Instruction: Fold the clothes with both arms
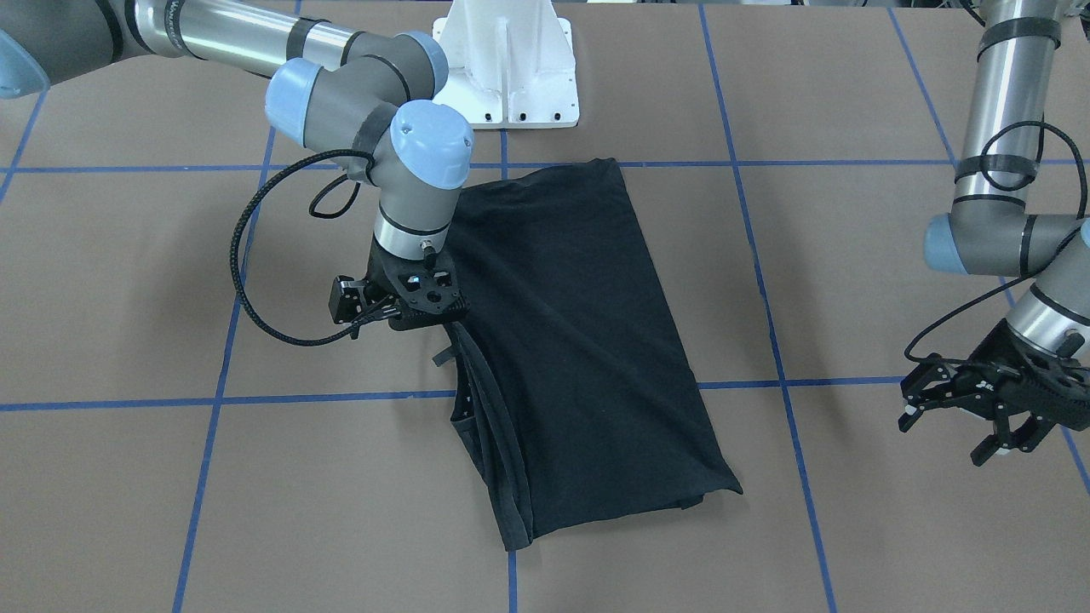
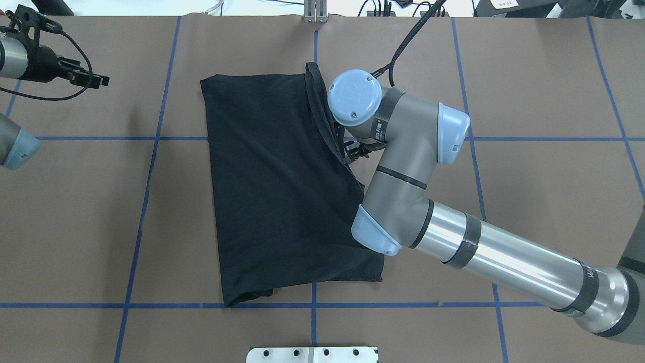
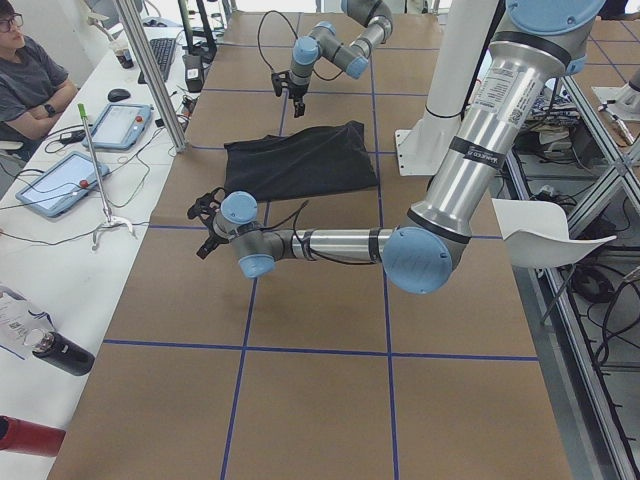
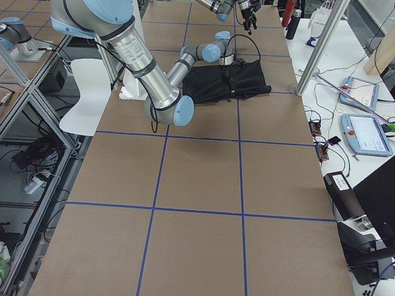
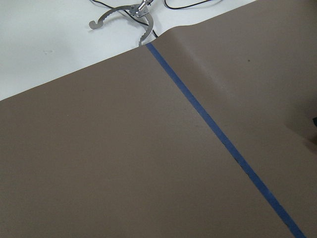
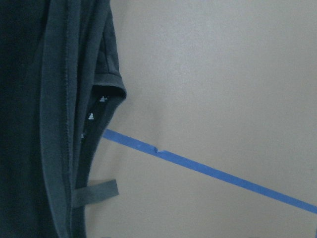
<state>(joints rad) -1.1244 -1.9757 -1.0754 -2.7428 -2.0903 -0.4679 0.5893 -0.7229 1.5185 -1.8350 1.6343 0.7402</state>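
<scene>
Lying: the T-shirt [image 1: 579,340] is flat on the table [image 1: 128,298] just out from the white pedestal [image 1: 507,68], folded into a long narrow band with plain black cloth up and no print showing.
Long axis: it runs away from the white pedestal toward the operators' side, slanting to the robot's left as it goes.
Stacked edge: the long edge on the pedestal's right-hand side is where the cloth layers pile up. The right wrist view shows them close, with a small loose tab [image 6: 96,191] sticking out.
Right side: the right gripper [image 1: 415,300] hangs slightly tilted at that stacked edge, about midway along it, out from the pedestal and to its right. Its fingers are spread, with no cloth between them.
Left side: the left gripper [image 1: 949,430] is far to the pedestal's left and farther out, well apart from the T-shirt. Its jaws are spread with nothing between them, and its wrist camera sees mostly bare table and blue tape [image 5: 218,134].
Nearer arm: the right one, by a wide margin.
Coming move, as a judgement: a fold across the long axis likely needs two holds on one short end, so the left gripper has to cross toward the pedestal's side before cloth is lifted.
</scene>
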